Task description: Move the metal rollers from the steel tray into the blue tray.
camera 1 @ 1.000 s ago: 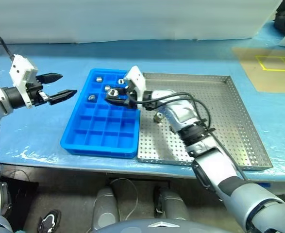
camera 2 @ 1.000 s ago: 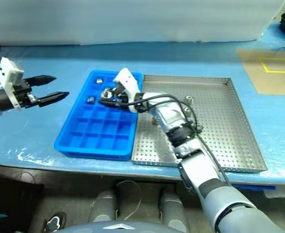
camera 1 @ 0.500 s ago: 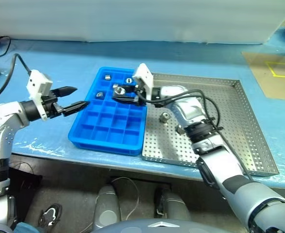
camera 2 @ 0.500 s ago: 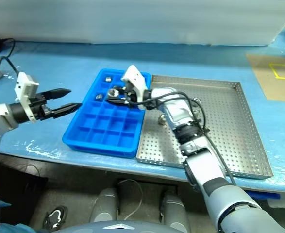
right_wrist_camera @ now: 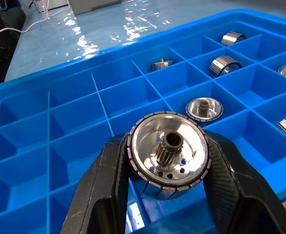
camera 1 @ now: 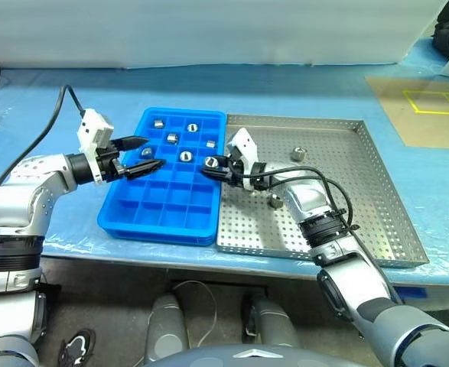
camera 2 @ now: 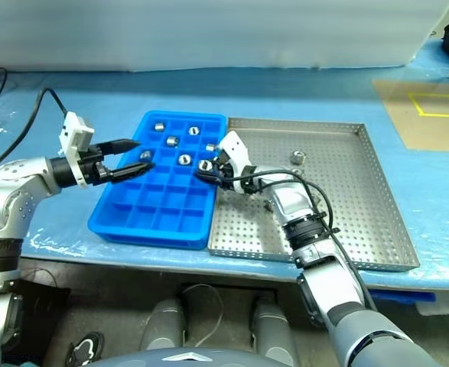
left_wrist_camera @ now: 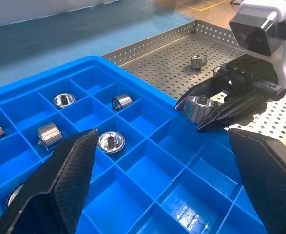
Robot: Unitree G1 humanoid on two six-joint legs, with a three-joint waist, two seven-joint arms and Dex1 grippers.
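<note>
Pinching one metal roller (right_wrist_camera: 168, 155) between its two black fingers, our right hand (camera 1: 211, 164) hovers over the blue tray's (camera 1: 157, 219) right edge, close to the steel tray (camera 1: 369, 214). We see the held roller's toothed centre facing the right wrist camera. Our left hand (camera 1: 142, 154) sits over the blue tray's left side with its fingers spread wide and nothing between them. Several rollers (camera 1: 170, 138) already lie in separate compartments in the blue tray's far rows. Several more rollers remain on the steel tray's perforated floor: one (camera 1: 298, 154) near the far rim, others (camera 1: 274, 201) just beside our right forearm. Both trays rest side by side, touching, on the blue-covered surface (camera 1: 71, 84).
</note>
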